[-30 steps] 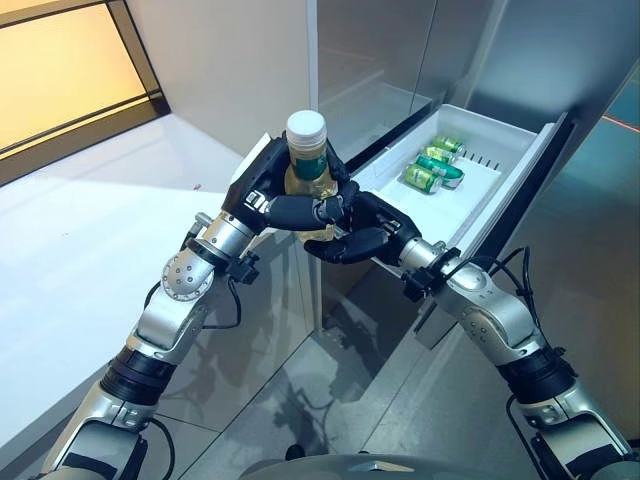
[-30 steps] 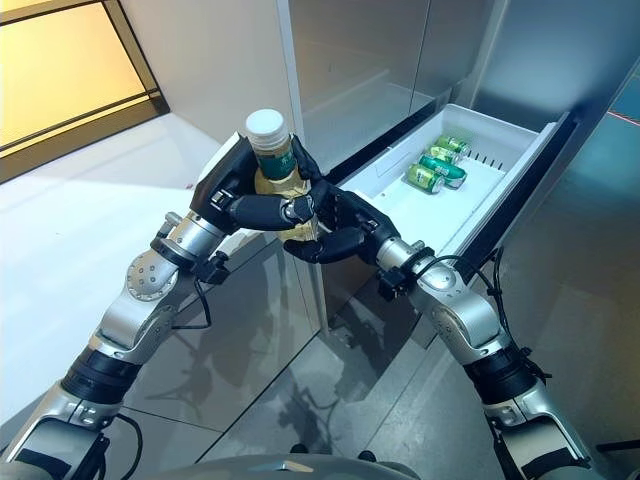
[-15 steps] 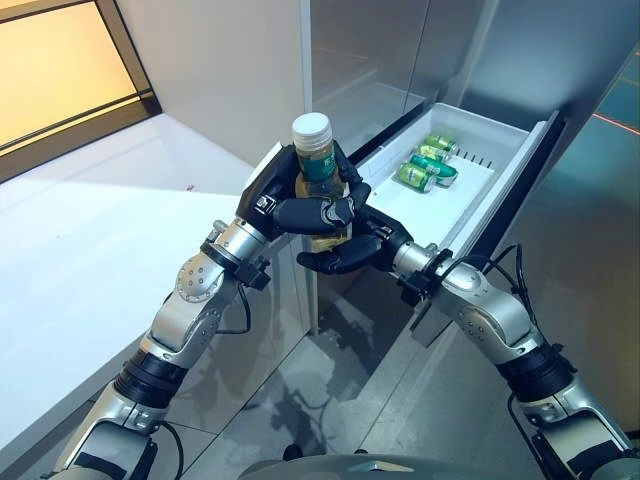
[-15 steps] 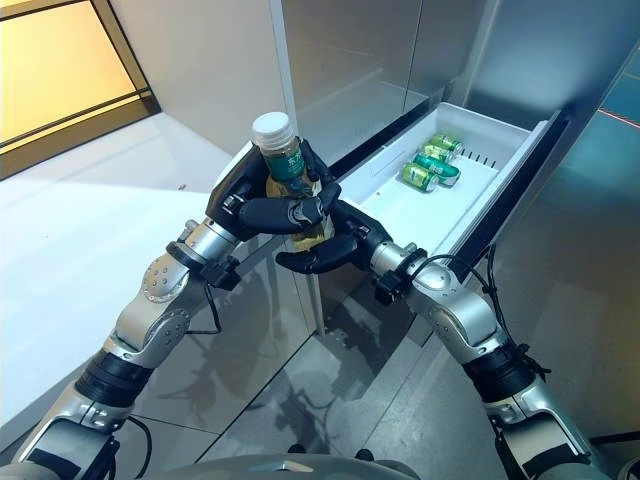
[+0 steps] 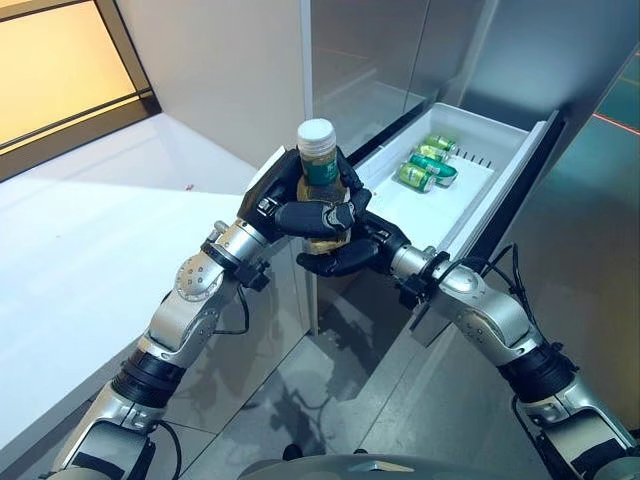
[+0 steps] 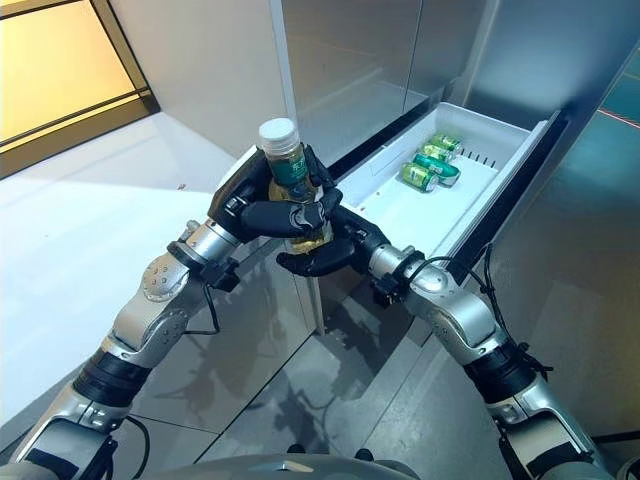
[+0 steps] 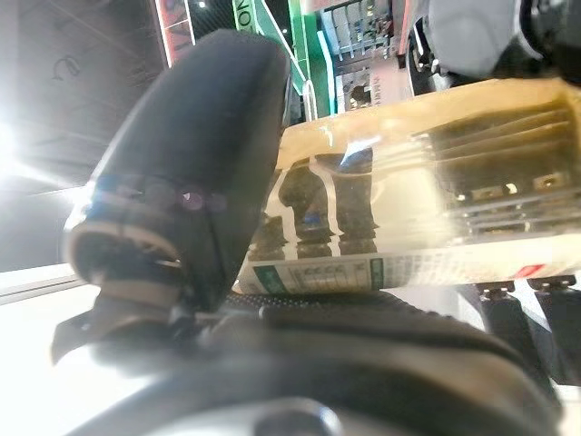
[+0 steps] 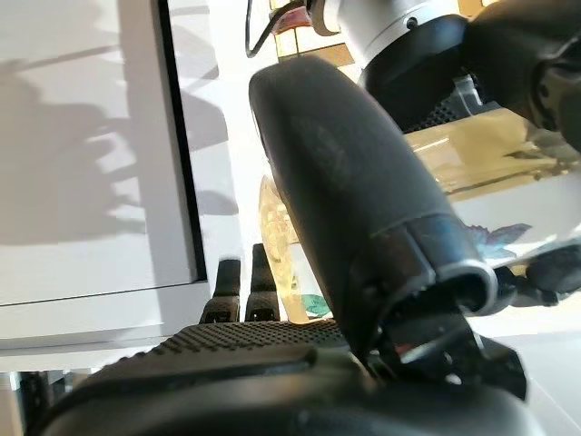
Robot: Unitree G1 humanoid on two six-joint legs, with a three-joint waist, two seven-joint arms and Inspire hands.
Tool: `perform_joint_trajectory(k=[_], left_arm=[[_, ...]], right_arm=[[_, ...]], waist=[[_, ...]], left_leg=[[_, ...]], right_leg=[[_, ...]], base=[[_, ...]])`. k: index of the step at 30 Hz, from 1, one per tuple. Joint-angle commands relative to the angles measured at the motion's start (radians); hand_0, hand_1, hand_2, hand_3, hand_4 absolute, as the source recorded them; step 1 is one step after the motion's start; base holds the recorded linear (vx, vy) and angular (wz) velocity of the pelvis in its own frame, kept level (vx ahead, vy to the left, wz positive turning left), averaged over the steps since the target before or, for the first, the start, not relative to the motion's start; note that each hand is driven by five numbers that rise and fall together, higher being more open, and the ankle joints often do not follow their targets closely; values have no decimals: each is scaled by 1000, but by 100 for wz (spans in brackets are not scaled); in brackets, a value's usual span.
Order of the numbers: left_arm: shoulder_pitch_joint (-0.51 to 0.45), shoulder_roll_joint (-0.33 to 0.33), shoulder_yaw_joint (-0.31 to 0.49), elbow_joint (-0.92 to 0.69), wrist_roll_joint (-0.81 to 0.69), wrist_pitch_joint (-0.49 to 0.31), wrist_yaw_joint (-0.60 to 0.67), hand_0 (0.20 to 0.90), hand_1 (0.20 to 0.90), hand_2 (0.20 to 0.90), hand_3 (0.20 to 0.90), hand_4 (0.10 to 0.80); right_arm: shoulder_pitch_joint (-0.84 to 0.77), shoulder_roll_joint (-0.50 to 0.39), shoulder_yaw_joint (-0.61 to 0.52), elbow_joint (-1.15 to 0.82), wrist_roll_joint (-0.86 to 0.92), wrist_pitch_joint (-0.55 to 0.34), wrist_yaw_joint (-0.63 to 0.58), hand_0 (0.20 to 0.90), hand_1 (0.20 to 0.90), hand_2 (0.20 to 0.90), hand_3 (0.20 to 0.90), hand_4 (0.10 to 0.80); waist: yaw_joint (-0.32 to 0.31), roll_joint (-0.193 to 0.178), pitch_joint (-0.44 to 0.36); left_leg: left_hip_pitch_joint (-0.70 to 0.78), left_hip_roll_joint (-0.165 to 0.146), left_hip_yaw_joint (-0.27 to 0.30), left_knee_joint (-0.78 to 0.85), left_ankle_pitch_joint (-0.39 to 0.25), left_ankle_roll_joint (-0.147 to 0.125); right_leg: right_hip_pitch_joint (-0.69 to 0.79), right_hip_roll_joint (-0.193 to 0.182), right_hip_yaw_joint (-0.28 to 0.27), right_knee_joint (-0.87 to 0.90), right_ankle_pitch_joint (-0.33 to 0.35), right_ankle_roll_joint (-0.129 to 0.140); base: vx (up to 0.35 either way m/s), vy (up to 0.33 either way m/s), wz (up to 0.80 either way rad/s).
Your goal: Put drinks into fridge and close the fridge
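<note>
Bottle [image 5: 318, 165]: one, upright, white-capped.
Left hand [image 5: 290, 205]: fingers wrapped round bottle.
Right hand [image 5: 345, 250]: fingers cupping bottle's base.
Drawer [image 5: 510, 165]: four green cans [image 5: 428, 165].

Glossy grey floor [image 5: 300, 400], perhaps tiled

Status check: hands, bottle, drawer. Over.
Left robot hand shut on bottle, right robot hand cupped at its base. Bottle upright, short of open fridge drawer. Green cans at drawer's far end.
</note>
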Motion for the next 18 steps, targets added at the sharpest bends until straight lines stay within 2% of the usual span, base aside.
perform_joint_trajectory(k=[1, 9, 12, 17, 18], left_arm=[[-175, -107, -111, -103, -135, -97, -139, 300, 300, 300, 200, 100], [-164, -149, -160, -103, -93, -81, -174, 300, 300, 300, 200, 100], [-166, -156, -186, -96, -36, -100, -189, 300, 300, 300, 200, 100], [-170, -150, -209, -86, -49, -99, -197, 300, 300, 300, 200, 100], [-169, -151, -212, -84, -51, -100, -189, 408, 408, 408, 326, 226]], right_arm=[[-184, 113, -59, -74, 76, -144, -57, 300, 300, 300, 200, 100], [-170, 145, -85, -31, 93, -156, -149, 300, 300, 300, 200, 100], [-167, 145, -93, -13, 95, -154, -178, 300, 300, 300, 200, 100], [-169, 138, -97, 22, 80, -167, -212, 300, 300, 300, 200, 100], [-169, 138, -100, 31, 76, -168, -224, 300, 300, 300, 200, 100]], waist=[[-5, -16, -95], [-1, -12, -90], [0, -14, -87], [5, -14, -84], [7, -14, -84]], left_leg=[[-3, -30, -11, 1, -74, 26], [-1, -32, -16, 1, -75, 28], [-2, -33, -21, 1, -75, 29], [-4, -35, -28, 1, -75, 31], [-4, -35, -30, 1, -75, 31]], right_leg=[[-24, -29, -2, 11, 34, 65], [-19, -32, -12, 8, 35, 65], [-18, -33, -18, 8, 34, 66], [-18, -34, -28, 7, 34, 66], [-16, -34, -30, 7, 34, 65]], base=[[0, 0, 0], [0, 0, 0], [3, -4, 1], [10, -12, 4], [19, -12, 4]])
